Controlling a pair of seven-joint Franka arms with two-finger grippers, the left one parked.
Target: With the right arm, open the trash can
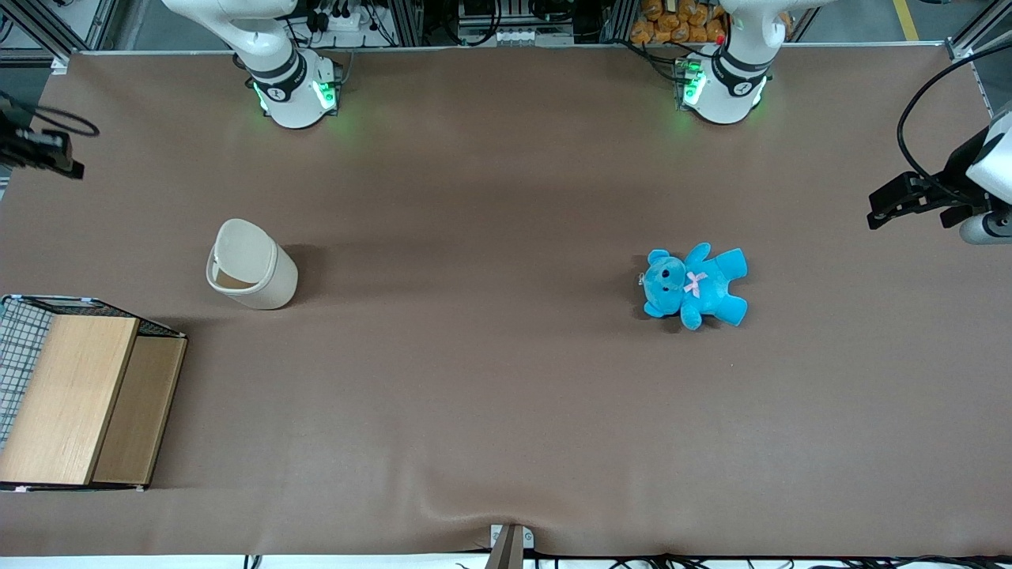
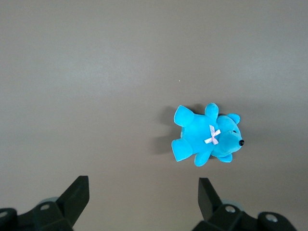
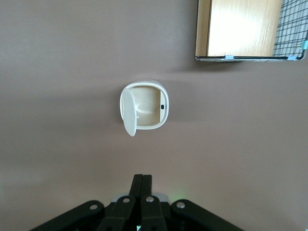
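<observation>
Starting at the working arm's end of your worktop (image 1: 490,411): the end effector (image 1: 47,154) hangs at the edge of the front view, high above the surface and well apart from everything on it. In the right wrist view, you see its 2 fingers (image 3: 141,190) pressed together with no gap, gripping nothing.

Nearest the front camera at that end sits the wooden box with wire mesh (image 1: 75,395), its light wood lid closed.

Next along, and a little farther from the front camera than the box, stands the trash can (image 1: 253,273), upright on the worktop. Its lid (image 1: 245,251) is raised and stands on edge along 1 side of the rim. The right wrist view looks straight down into the cream interior, where you can see a small dark latch (image 3: 163,106) on the inner wall. The can touches neither the box nor the end effector.

Toward the parked arm's end, well apart from the can, 1 blue teddy bear (image 1: 694,286) lies on its back with a pink bow (image 1: 696,283) on its chest.
</observation>
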